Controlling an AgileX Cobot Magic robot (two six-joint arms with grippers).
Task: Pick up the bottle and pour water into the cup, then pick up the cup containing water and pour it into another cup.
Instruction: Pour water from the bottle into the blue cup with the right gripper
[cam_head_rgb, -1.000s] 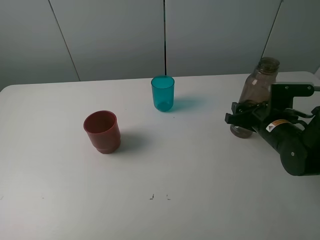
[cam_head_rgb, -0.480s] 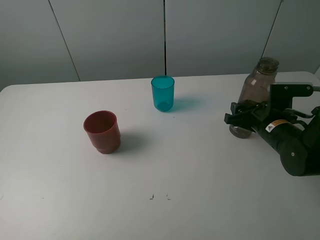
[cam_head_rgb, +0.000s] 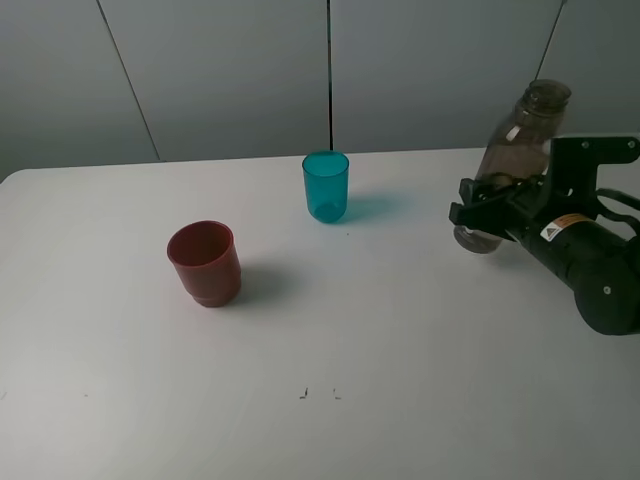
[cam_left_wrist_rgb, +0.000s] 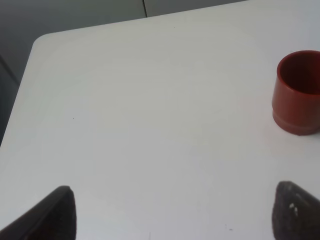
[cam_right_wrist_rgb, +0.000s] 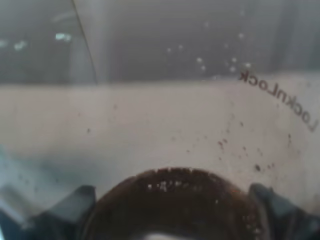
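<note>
Clearly the first step is in hand: picking up the bottle. From the high camera, the right end effector (cam_head_rgb: 484, 216) is closed around the lower body of the tall, slim bottle of smoky grey-brown translucent plastic (cam_head_rgb: 517, 145), at the right side of the white bench (cam_head_rgb: 400, 380). The bottle is tilted, its narrow neck leaning to the far right, and its base seems just off the bench. The small translucent teal-blue plastic cup (cam_head_rgb: 326, 187) stands upright at the far middle, well apart from the bottle, to its left. The squat opaque red-brown plastic cup (cam_head_rgb: 204, 263) stands nearer and further left.

From the left wrist camera, the left end effector (cam_left_wrist_rgb: 177, 216) is wide open and holds nothing; the red-brown cup stands beyond it.

From the right wrist camera, the bottle wall fills nearly the whole picture, very close.

In my judgement, the next move calls for carrying the bottle left to above the teal-blue cup and then tipping the neck toward its mouth. As the neck now leans away from that cup, the wrist must turn it the other way.
</note>
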